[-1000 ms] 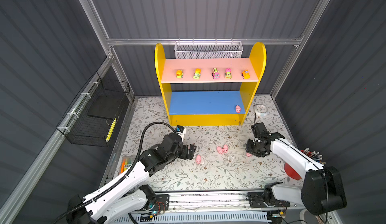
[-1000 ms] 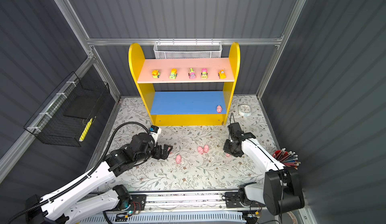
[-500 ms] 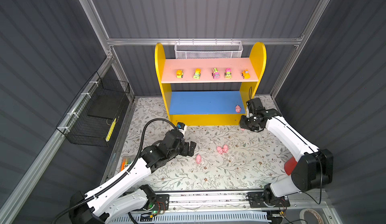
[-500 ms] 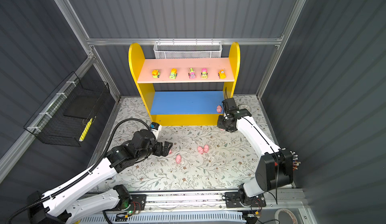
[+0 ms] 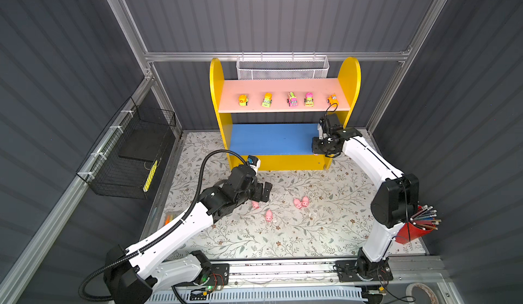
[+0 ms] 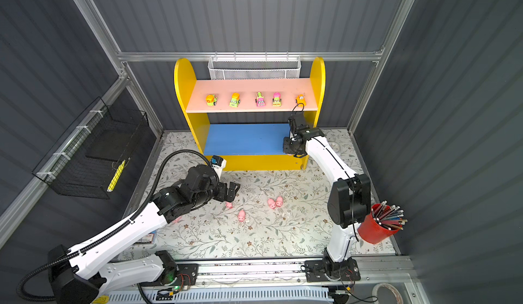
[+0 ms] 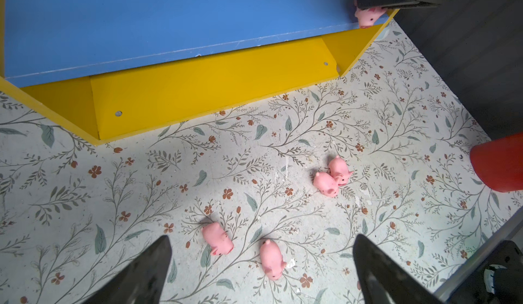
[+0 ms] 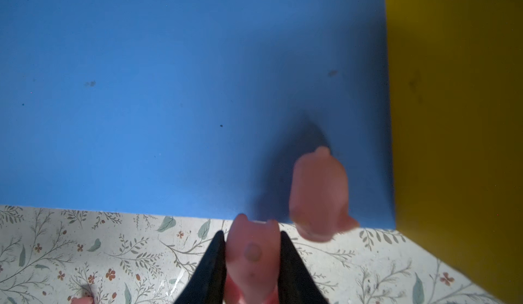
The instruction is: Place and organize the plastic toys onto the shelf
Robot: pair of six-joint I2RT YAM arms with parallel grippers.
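Dark grey ribbed walls [image 5: 283, 13] close me in, framed by aluminium posts [image 5: 123, 16]. My tabletop [image 5: 325, 231] wears a pale leaf-and-flower print, evenly lit. A black wire basket [image 5: 119, 180] hangs on the left wall and a white mesh basket [image 5: 283, 74] on the back rail. A red pencil cup [image 5: 407, 233] sits front right.

Shelf [image 5: 216, 90] is showing yellow sides, pink upper board [image 5: 283, 90], blue lower board [image 5: 271, 139]. Toy vehicles [image 5: 292, 99] are mixing orange, yellow-green and pink. Held pig [image 8: 252, 257] is reading pink between the black jaws of right gripper [image 8: 251, 233]. Second pig [image 8: 319, 195], just beside those jaws on the blue, is matching it. Loose pigs [image 7: 218, 238] ahead of left gripper [image 7: 262, 237] jaws are showing the same pink. Bench [image 5: 325, 226] is wearing off-white with grey-green leaf sprigs and rust flowers. Cup [image 6: 373, 229] is reading red, mesh basket [image 5: 283, 71] white, wire basket [image 5: 127, 158] black.
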